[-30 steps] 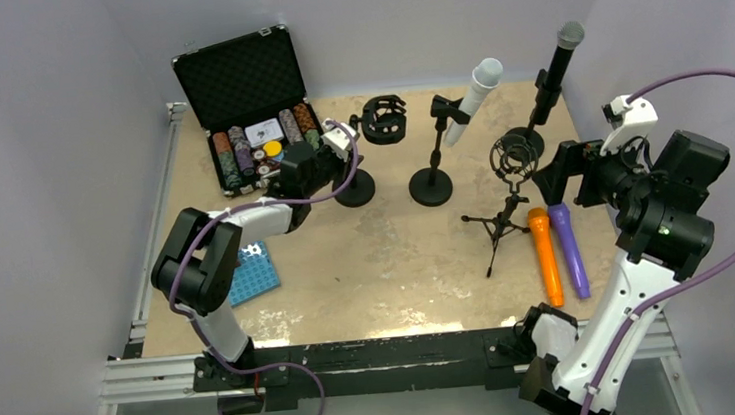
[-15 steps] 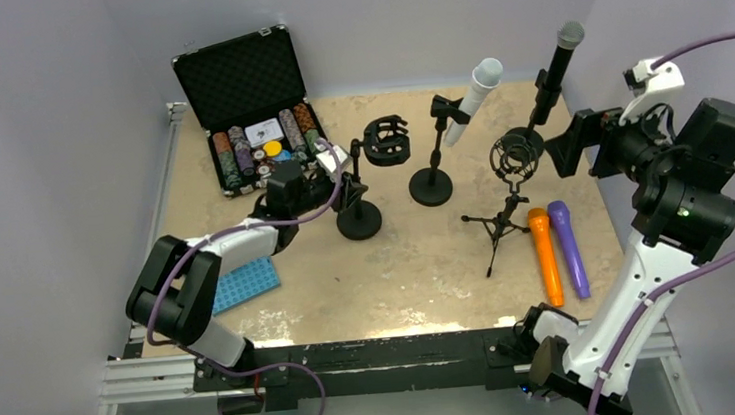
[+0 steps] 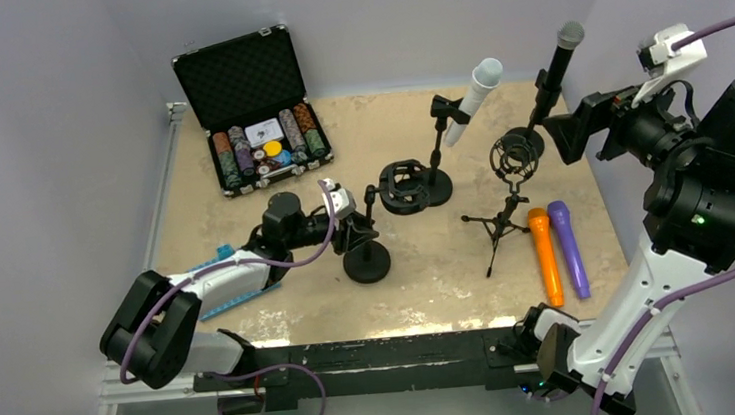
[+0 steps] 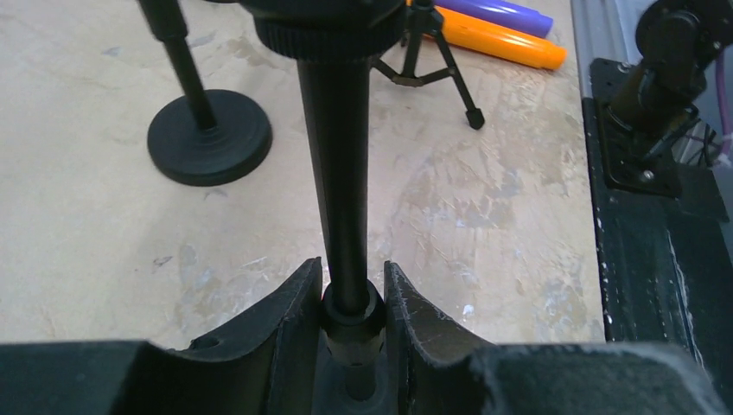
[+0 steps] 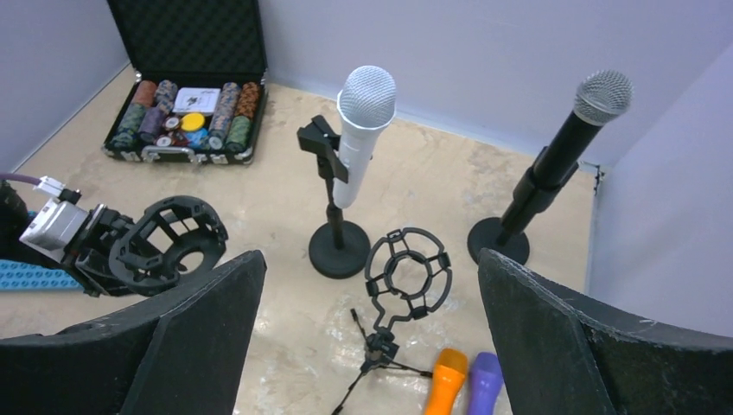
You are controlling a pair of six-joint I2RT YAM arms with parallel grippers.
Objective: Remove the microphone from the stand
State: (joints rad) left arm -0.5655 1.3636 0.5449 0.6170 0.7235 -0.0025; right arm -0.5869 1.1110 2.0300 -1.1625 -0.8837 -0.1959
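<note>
A white microphone (image 3: pixel 474 96) (image 5: pixel 361 130) sits tilted in the clip of a round-based stand (image 3: pixel 433 177). A black microphone (image 3: pixel 555 61) (image 5: pixel 566 143) stands in another stand at the back right. My left gripper (image 3: pixel 354 231) (image 4: pixel 353 298) is shut on the thin pole (image 4: pixel 339 173) of a third black stand (image 3: pixel 366 263), which carries an empty shock mount (image 3: pixel 404 186) (image 5: pixel 168 245). My right gripper (image 3: pixel 563 135) (image 5: pixel 370 255) hangs open high at the right, near the black microphone's stand, with nothing between its fingers.
An empty shock mount on a small tripod (image 3: pixel 510 180) (image 5: pixel 406 264) stands mid-right. Orange (image 3: pixel 545 252) and purple (image 3: pixel 568 245) microphones lie beside it. An open case of poker chips (image 3: pixel 251 127) is at the back left. A blue studded plate (image 3: pixel 219 255) lies under my left arm.
My left arm has pulled the shock-mount stand from beside the chip case toward the near middle of the table. My right arm has risen.
</note>
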